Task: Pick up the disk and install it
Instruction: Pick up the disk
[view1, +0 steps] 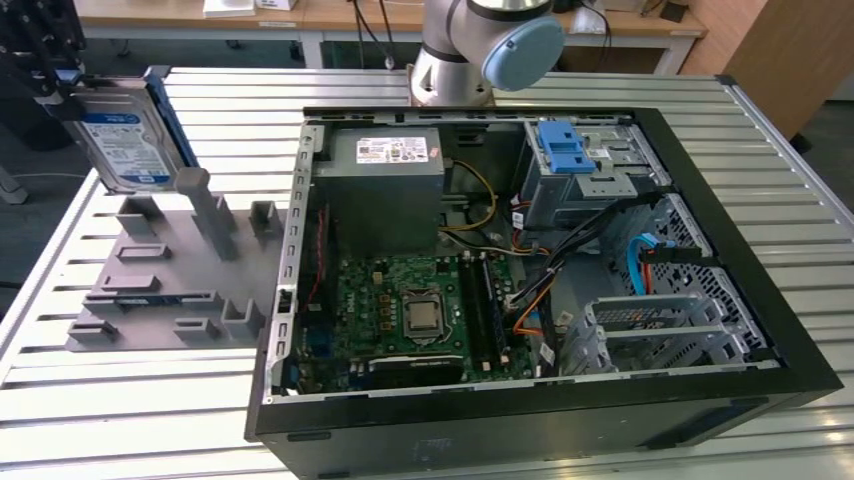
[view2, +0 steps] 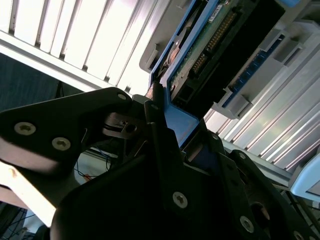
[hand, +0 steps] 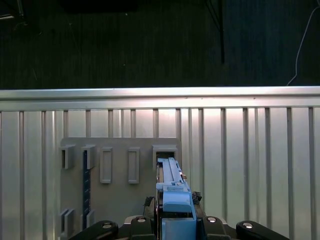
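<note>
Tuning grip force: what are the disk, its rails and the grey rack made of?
Disk: silvery metal body, judging by its sheen, with a printed label on its face. Rails: blue plastic, going by the uniform moulded colour. Grey rack: matte, probably plastic, with blocky one-colour slots.

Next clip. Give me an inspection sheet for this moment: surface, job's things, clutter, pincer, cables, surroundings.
Surface: slatted metal table, carrying an open PC case and a grey rack.
Job's things: disk upright over the rack at the exterior view's left, not in the case; whether it is clear of the rack's slot cannot be told.
Clutter: nothing seen.
Pincer: part open, gripping the disk's edge.
Cables: orange, blue and black leads inside the case.
Surroundings: arm base behind the case; desks beyond.
</note>
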